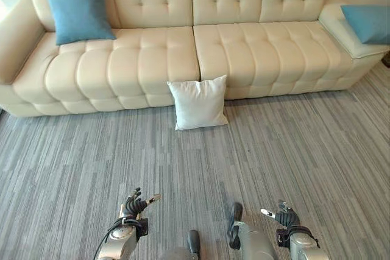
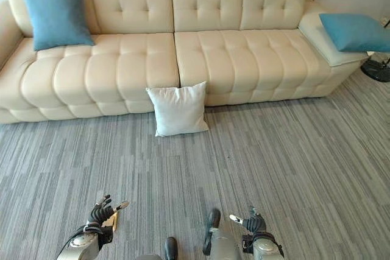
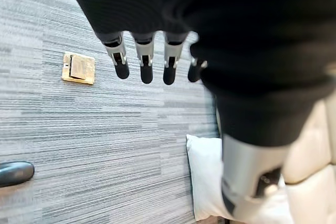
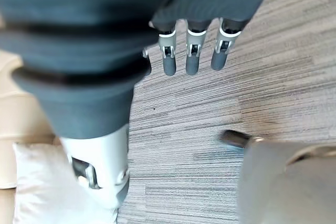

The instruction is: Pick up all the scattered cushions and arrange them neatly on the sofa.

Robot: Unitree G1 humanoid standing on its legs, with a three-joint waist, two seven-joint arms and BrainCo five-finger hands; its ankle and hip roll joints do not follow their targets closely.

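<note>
White cushion (image 1: 198, 103) leaning against the sofa (image 1: 152, 59) front; left hand (image 1: 135, 206) and right hand (image 1: 284, 216) released, empty; one-sided grasp risks the cushion sagging free.

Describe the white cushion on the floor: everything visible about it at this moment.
The white cushion is a square, plain, soft-looking fabric pillow with slightly pointed corners and no visible pattern. It stands nearly upright on the grey striped carpet, its back leaning against the front of the cream tufted sofa, just below the seam between the two seat sections. Neither hand touches it: the left hand and right hand hang well short of it, fingers relaxed and empty.
</note>
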